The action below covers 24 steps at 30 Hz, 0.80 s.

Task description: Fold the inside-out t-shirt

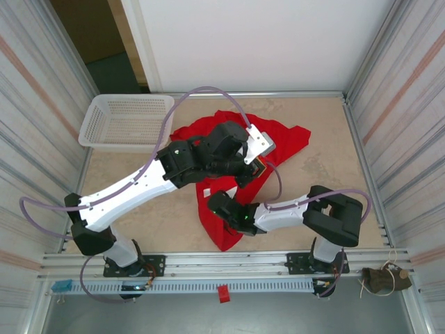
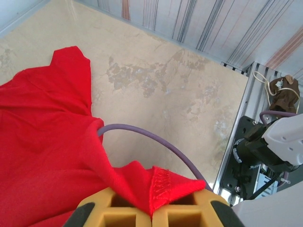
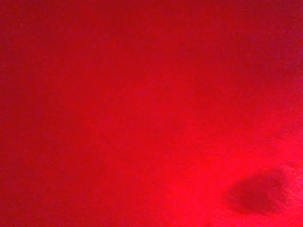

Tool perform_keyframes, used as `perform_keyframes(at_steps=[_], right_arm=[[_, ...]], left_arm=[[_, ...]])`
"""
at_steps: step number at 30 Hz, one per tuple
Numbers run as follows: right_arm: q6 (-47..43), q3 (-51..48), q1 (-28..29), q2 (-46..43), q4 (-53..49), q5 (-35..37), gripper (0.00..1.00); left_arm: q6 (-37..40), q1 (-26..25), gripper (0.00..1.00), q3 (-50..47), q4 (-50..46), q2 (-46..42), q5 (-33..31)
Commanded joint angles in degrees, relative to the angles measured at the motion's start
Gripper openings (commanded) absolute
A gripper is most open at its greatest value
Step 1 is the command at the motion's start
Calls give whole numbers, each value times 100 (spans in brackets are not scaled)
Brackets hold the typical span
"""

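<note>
basket (image 1: 89, 132): far-left corner of the table (image 1: 327, 181), its mesh floor bare, just beside the shirt
shirt (image 1: 285, 139): crumpled mid-table, outside the basket
left gripper (image 2: 151, 213): clenched on the shirt's hem
right gripper (image 1: 217, 203): clenched, against the shirt

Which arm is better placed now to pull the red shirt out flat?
Left, likely. The left gripper is shut on a stitched hem of the t-shirt, with bare table ahead to spread it over. The right gripper lies low on the cloth; whether it grips anything is unclear.
</note>
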Motion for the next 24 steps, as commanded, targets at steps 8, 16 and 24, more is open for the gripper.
perform_keyframes(at_steps=[8,16,24], right_arm=[[-1,187,-831,58,-450,825,0],[135,-353,-1689,-398,-266,655,0],[-121,-1184,-2102,-1034,451,130,0]], left_arm=[[-262,-220,0,334,212,-407,381],[-191,-485,0,785,-83,-358,202],[31,-474,0,820,-172,-328,-208]])
